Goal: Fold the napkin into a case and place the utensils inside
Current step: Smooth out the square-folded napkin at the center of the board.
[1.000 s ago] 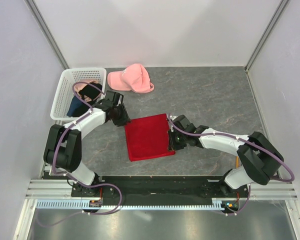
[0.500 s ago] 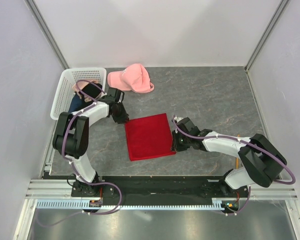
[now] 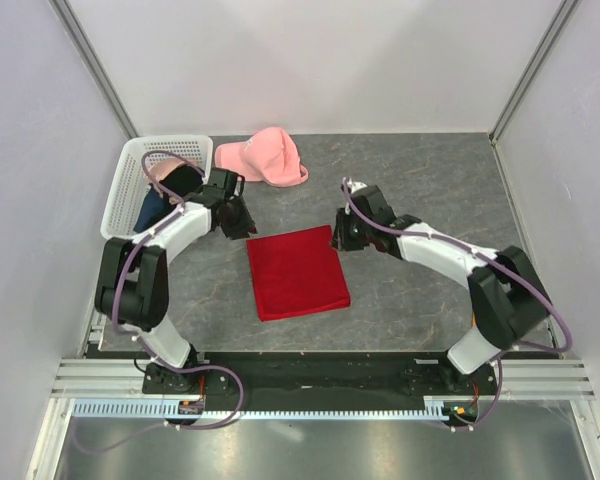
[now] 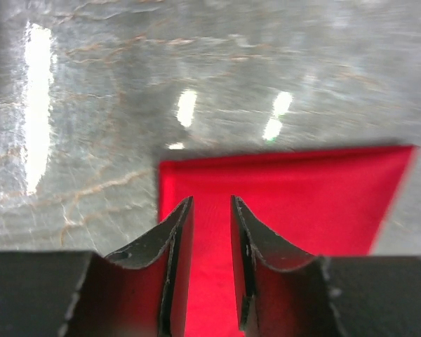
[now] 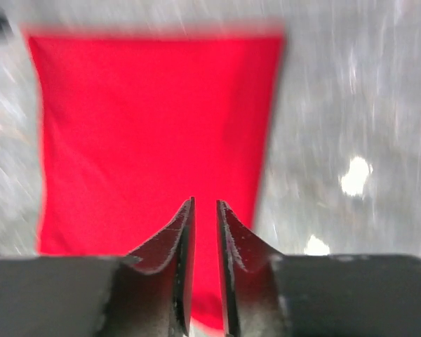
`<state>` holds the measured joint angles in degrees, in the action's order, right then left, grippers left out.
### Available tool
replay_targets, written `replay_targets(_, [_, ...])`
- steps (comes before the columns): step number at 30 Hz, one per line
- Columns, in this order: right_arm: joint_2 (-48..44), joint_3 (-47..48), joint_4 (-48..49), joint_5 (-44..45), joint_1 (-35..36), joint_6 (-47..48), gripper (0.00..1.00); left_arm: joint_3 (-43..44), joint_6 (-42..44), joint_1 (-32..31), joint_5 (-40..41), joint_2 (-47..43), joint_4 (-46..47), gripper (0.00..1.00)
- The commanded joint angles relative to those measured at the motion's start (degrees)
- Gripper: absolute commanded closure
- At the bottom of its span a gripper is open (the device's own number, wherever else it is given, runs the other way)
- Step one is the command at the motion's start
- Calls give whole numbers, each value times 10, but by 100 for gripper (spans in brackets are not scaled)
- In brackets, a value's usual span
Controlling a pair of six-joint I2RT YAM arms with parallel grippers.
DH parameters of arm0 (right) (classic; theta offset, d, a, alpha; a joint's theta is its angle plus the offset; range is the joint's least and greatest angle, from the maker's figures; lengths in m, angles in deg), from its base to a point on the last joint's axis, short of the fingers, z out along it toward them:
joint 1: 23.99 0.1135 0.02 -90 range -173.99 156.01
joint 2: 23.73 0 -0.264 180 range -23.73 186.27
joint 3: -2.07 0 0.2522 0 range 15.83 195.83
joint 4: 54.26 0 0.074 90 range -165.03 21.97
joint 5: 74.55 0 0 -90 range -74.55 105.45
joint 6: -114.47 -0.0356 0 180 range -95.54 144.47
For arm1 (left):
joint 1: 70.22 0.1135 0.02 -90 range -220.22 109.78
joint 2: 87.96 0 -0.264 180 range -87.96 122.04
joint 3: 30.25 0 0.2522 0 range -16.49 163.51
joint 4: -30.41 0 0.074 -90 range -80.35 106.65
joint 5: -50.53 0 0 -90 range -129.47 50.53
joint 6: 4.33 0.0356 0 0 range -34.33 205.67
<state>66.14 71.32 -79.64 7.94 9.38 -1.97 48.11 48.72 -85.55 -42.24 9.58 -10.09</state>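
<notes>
Top external: red napkin [image 3: 298,272] lies flat on desk [image 3: 430,180]. My left pincer [image 3: 244,230] by napkin's far-left corner, my right pincer [image 3: 342,238] by far-right corner; both barely parted, gripping nothing.

Bright even light, glare spots on table [image 4: 126,70], right wrist view blurred
</notes>
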Motion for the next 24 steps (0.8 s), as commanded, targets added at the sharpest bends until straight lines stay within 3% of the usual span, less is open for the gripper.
replay_targets(1, [86,107,9,9,-6,24,68,-17,22,-17,-31,-65,-2,66])
replay_targets(5, [164,176,10,13,-15,29,69,-77,14,-40,-45,-97,12,71])
replay_targets(12, [237,226,30,21,-28,34,86,-141,2,-74,-67,-137,34,75])
replay_targets(19, [284,232,47,23,-39,52,87,-184,-15,-130,-66,-160,53,75])
replay_targets(24, [236,229,15,33,-37,73,82,-205,-15,-132,-58,-157,58,75])
